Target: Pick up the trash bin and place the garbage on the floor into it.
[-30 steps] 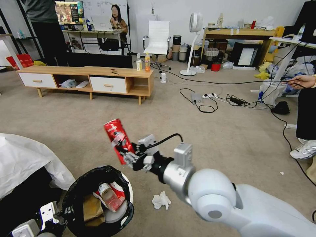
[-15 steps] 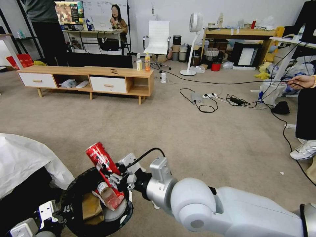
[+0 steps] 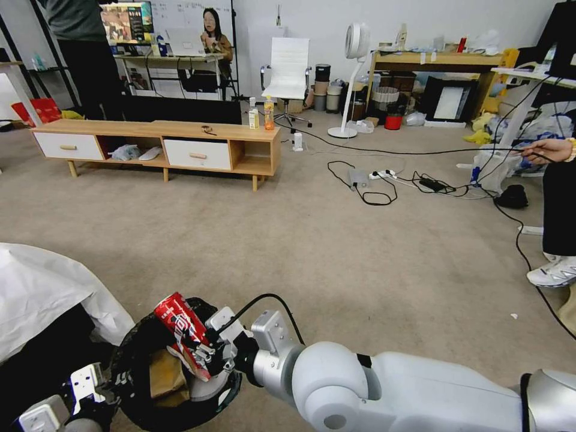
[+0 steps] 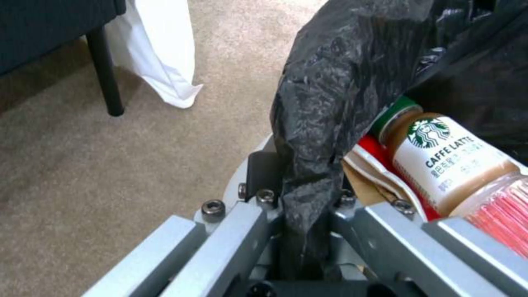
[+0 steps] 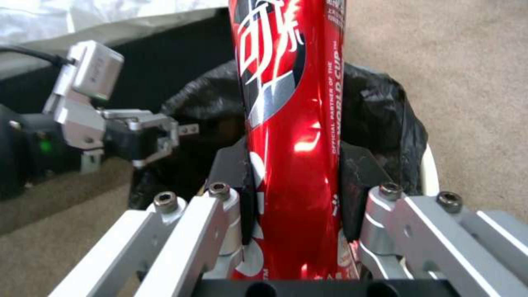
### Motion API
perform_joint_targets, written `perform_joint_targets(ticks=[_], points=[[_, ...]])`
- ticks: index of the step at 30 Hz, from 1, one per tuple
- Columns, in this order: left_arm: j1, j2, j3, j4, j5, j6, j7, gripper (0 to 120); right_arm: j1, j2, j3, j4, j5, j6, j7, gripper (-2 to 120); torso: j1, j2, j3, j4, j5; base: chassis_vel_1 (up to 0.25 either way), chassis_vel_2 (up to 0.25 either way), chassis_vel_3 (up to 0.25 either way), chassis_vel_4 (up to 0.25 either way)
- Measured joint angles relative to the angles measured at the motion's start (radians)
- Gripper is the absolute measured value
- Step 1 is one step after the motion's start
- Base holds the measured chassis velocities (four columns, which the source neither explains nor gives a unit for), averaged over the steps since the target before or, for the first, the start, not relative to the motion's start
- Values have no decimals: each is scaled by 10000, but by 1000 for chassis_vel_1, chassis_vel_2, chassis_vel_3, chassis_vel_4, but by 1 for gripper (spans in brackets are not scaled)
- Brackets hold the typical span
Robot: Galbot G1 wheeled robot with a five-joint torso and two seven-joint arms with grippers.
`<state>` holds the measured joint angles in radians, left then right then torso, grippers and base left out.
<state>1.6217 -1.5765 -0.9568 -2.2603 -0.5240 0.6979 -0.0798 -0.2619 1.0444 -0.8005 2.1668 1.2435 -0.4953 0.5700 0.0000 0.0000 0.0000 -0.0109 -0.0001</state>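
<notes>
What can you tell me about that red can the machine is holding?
The red soda can is a tall, slim can of shiny metal with white lettering along its side. The right hand is shut on its lower part, one dark pad pressing each side. It tilts over the open mouth of the trash bin, a white bin lined with a crinkled black bag, which the left hand grips by the rim. The can looks dented.

You see a glossy red soda can (image 5: 291,136) with white lettering, above the white trash bin (image 3: 223,384) lined with crinkled black plastic. The floor (image 3: 372,252) is beige-grey carpet.
</notes>
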Motion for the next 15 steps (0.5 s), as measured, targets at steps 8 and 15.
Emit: perform_joint_targets(ticks=[8, 15], points=[[-46, -18, 24, 33, -11, 2, -2, 2, -113, 168, -314, -515, -332, 23, -67, 28, 0, 0, 0, -1, 0, 0, 0, 0, 0], [-63, -35, 32, 47, -19, 2, 4, 2, -256, 652, -571, -1273, -720, 131, -192, 28, 0, 0, 0, 0, 0, 0, 0, 0, 0]])
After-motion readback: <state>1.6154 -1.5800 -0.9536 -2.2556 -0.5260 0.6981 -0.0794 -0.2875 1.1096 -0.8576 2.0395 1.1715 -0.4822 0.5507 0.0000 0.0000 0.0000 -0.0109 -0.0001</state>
